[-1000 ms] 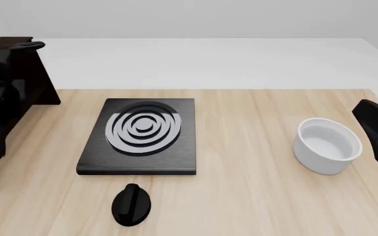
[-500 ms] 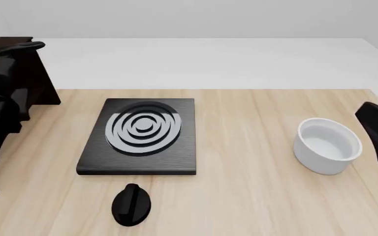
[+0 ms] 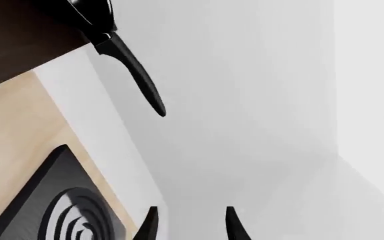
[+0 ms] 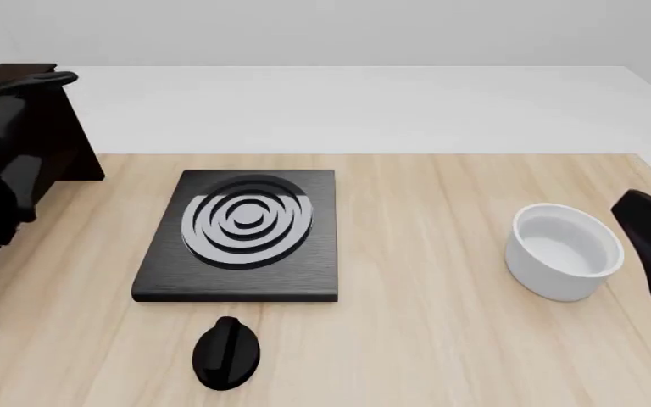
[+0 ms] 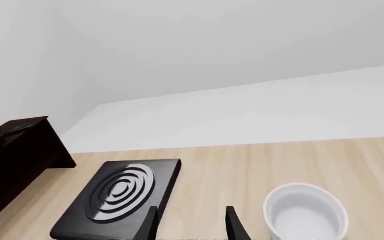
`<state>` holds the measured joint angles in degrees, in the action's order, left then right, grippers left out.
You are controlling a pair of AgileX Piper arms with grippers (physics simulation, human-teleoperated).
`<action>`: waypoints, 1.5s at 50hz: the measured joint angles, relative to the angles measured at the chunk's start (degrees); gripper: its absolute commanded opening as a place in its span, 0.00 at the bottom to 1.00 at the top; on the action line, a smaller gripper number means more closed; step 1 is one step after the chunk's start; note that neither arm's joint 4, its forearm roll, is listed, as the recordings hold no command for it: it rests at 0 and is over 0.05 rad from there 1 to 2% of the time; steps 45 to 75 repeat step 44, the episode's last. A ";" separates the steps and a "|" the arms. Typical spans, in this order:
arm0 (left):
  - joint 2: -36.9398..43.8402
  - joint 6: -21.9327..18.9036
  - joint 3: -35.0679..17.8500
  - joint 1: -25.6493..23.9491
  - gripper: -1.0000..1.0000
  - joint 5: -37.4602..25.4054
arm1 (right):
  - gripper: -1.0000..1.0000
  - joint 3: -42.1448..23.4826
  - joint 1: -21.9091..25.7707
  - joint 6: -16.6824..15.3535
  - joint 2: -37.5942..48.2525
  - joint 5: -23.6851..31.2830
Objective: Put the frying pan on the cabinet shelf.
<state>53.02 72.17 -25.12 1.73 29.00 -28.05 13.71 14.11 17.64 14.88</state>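
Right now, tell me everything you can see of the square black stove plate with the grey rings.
The square black stove plate with grey rings is a thick, flat slab with a faintly brushed dark top, lying flat on the light wooden table. Concentric grey rings and a central grey disc sit in a shallow round recess set toward its far edge. Nothing rests on it. A round black knob lies apart, nearer the camera, and neither gripper touches it.

A simulated kitchen mock-up: a pale wooden desk (image 4: 439, 339) carries a square black stove plate (image 4: 241, 237) with grey rings, a black control knob (image 4: 226, 352) and a white bowl (image 4: 563, 252), with a dark wooden cabinet (image 4: 60, 136) at the left, and plain white walls
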 measured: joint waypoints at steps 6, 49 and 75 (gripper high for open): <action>-3.55 -5.04 -1.64 -1.92 1.00 -5.62 | 1.00 0.57 -0.07 0.39 -0.62 -0.08; -11.44 -33.63 -10.17 -5.87 1.00 -25.67 | 1.00 2.42 -1.76 2.82 -3.77 -1.05; -11.44 -33.63 -10.17 -5.87 1.00 -25.67 | 1.00 2.42 -1.76 2.82 -3.77 -1.05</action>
